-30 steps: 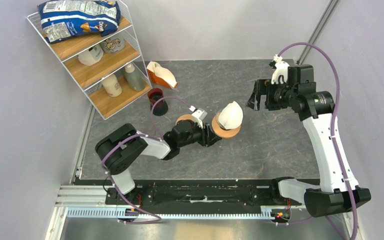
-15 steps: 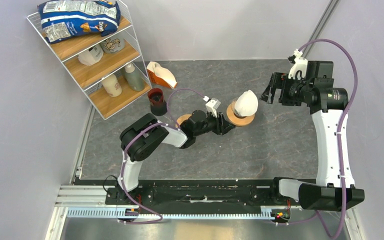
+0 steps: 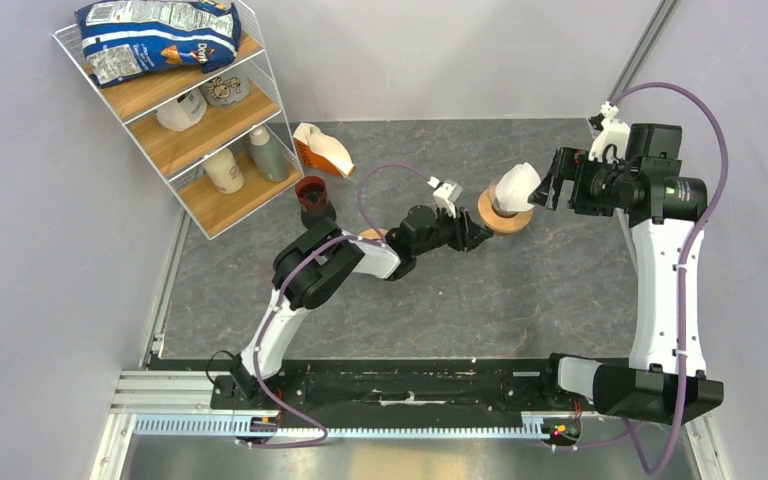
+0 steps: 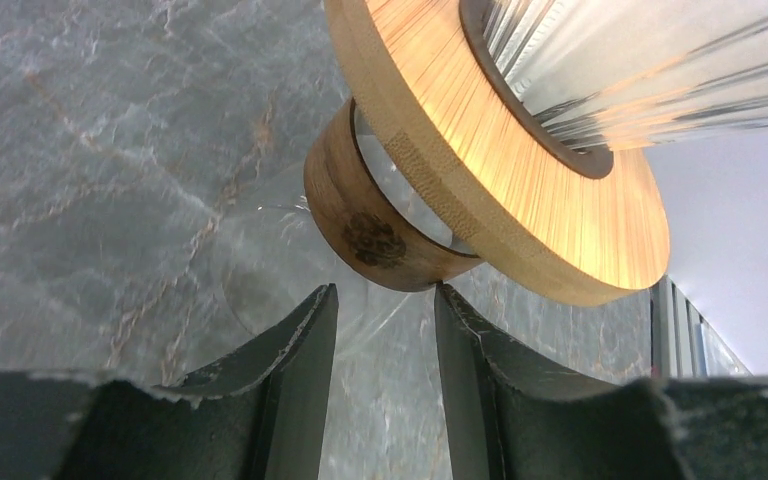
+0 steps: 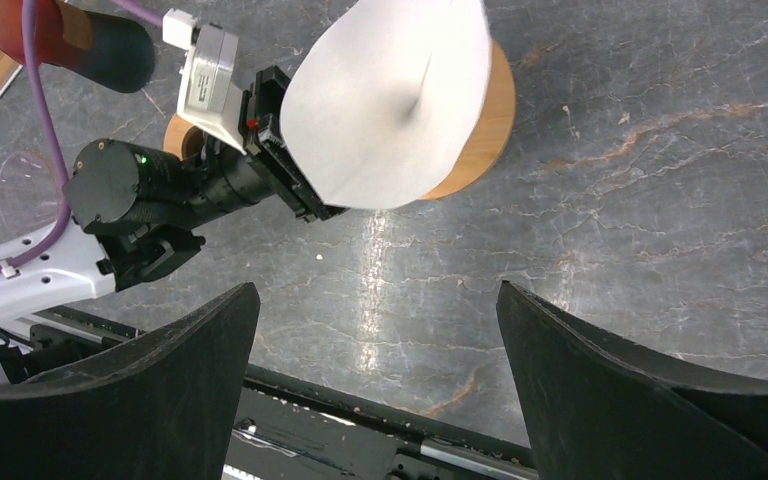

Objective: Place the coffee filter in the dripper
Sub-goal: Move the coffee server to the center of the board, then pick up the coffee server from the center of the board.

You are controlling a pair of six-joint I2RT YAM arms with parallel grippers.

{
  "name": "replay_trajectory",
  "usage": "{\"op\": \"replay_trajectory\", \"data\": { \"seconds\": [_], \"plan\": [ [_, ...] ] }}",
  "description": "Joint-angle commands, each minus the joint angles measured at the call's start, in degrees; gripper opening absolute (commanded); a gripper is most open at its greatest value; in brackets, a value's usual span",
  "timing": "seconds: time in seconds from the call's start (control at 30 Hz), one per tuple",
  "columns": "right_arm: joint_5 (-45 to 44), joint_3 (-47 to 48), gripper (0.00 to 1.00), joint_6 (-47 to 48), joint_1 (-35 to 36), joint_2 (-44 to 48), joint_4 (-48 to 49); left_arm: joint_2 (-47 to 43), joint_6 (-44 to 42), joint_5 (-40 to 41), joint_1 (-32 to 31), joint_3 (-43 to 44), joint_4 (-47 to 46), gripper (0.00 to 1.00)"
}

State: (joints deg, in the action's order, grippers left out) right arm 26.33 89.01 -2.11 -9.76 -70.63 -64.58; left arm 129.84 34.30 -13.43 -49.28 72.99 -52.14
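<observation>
**Paper cone sits in the dripper, which the left tool holds; right tool spread wide beside it**

The thin cream-white paper coffee filter (image 3: 516,186) is seated in the clear glass funnel-shaped dripper with a round light-brown wooden collar (image 3: 503,220). Its upper part stands well out of the collar and leans toward the right arm. In the right wrist view the filter (image 5: 380,110) covers most of the collar (image 5: 488,105), and its folded seam faces the camera.

The left tool (image 3: 477,233) reaches the dripper from the left. Its wrist camera shows the two dark fingers (image 4: 295,370) drawn partway together on the clear glass foot below a small wooden band, with the broad collar (image 4: 520,180) tilted above them. So this tool pinches the dripper low down, on its glass.

The right tool (image 3: 550,190) is near the filter on its right side, fingers spread wide and holding nothing. From its own camera, both fingers (image 5: 190,390) are apart from the paper.

All this is over the grey stone-patterned counter (image 3: 520,290). A bare wooden ring (image 3: 370,235) lies partly hidden under the left arm. A dark red-and-black cylinder (image 3: 314,198) and an orange-and-white packet (image 3: 322,150) stand farther left. A white wire shelf with wooden boards (image 3: 200,125) carries bottles and a blue snack bag (image 3: 155,35).
</observation>
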Motion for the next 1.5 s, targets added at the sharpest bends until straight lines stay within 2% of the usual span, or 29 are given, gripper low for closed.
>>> {"op": "replay_trajectory", "data": {
  "seconds": [0.0,0.1,0.2,0.43,0.53,0.63,0.77,0.87,0.97,1.03,1.2,1.3,1.47],
  "plan": [
    [2.3,1.84,0.97,1.61,-0.95,0.15,-1.23,3.92,1.77,1.62,-0.03,7.71,0.8,0.48],
    [2.78,2.25,0.97,1.64,-1.13,0.14,-1.33,5.06,1.87,1.53,0.27,9.71,1.79,0.49],
    [4.43,2.82,0.97,3.51,-1.16,-0.18,-1.1,2.95,2.02,2.34,0.66,7.7,2.26,0.52],
    [9.81,3.03,0.97,4.14,-1.18,0.16,0.78,-9.42,0.82,0.83,1.99,-7.62,2.06,0.63],
    [12.5,2.4,0.97,4.06,-1.09,0.67,2.63,-18.56,-1.03,-1.61,2.29,-14.49,3.62,0.66],
    [14.7,1.96,0.97,3.32,-0.35,0.62,4.97,-30.37,-7.85,-2.66,3.01,-17.05,16.11,0.68],
    [15.02,1.87,0.97,3.96,3.83,0.23,7.38,-47.7,-16.83,-5.57,7.42,-17.69,40.43,0.7],
    [13.72,2.21,0.97,4.86,8.35,-0.83,8.45,-57.3,-20.49,-10.78,16.8,-15.74,58.75,0.71],
    [11.04,2.31,0.97,5.6,14.86,-2.9,9.22,-62.53,-27.89,-13.53,26.19,-10.36,74.86,0.73],
    [9.27,2.22,0.97,5.9,18.67,-4.49,10.11,-64.01,-30.6,-13.9,31.0,-7.17,83.71,0.73],
    [3.77,4.64,0.95,8.78,27.93,-10.21,9.66,-64.12,-33.45,-14.37,41.51,-3.42,92.79,0.76],
    [1.89,7.21,0.95,10.77,32.0,-13.83,8.52,-60.61,-34.14,-8.3,43.88,-1.1,94.78,0.77],
    [-1.05,9.91,0.94,10.82,34.73,-17.15,7.62,-53.12,-33.22,-0.16,45.11,1.17,91.08,0.69]
  ]
}}
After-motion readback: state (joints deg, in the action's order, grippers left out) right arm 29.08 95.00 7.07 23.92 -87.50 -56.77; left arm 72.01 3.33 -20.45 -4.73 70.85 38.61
